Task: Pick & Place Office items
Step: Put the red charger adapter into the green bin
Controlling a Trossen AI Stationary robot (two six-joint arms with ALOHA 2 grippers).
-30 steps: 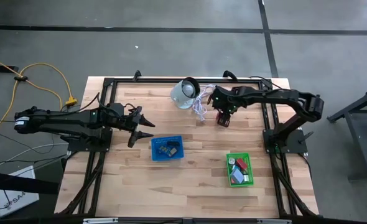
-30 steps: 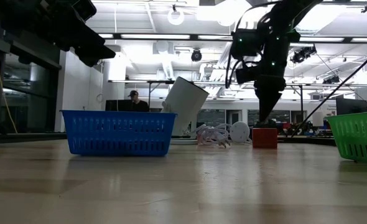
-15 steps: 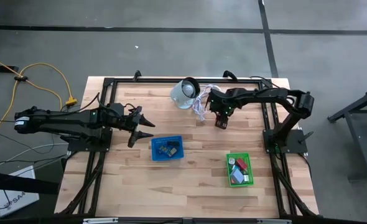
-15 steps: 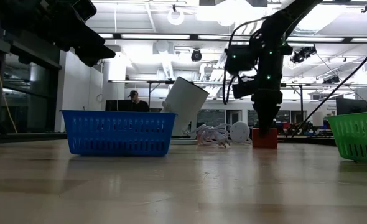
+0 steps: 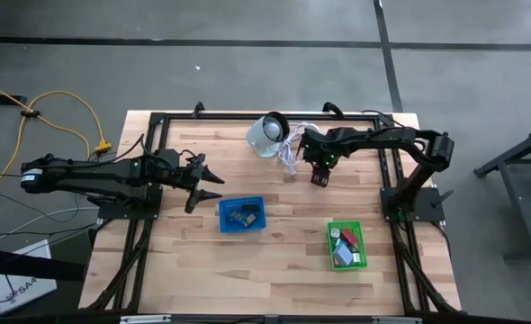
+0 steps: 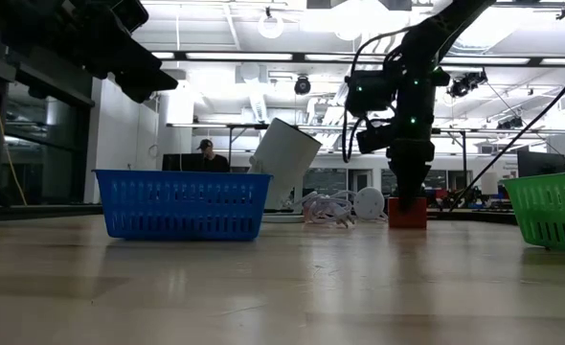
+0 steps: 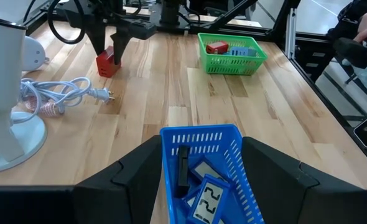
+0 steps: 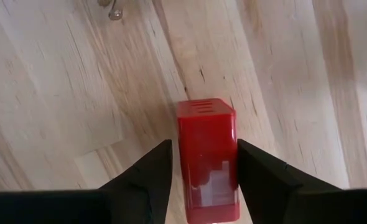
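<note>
A: Where is the right gripper (image 8: 199,163) placed?
B: It is lowered over the red block (image 8: 207,158) on the table (image 5: 283,261), near the far edge, just beside the white cable (image 5: 290,155) of the white round device (image 5: 267,135). The two fingers (image 8: 143,177) are spread, one on each side of the block. Contact with the block's sides cannot be told.

A: Is the block lifted?
B: No. In the low view the red block (image 6: 408,212) is seen resting on the table, with the right gripper (image 6: 409,195) straight above it.

A: And the left gripper (image 5: 208,183)?
B: It is held above the table near the left side, just beside the blue basket (image 5: 241,215). Its fingers (image 7: 140,171) are spread wide and nothing is gripped.

A: Where are the other office items?
B: Dark rectangles (image 7: 203,198) with pale screens are seen inside the blue basket (image 7: 171,140). A red piece (image 7: 218,47) and a pale blue block (image 7: 236,52) are seen in the green basket (image 7: 230,66), which is placed towards the right front of the table. The rest in the green basket (image 5: 346,246) is too small to be told apart.
</note>
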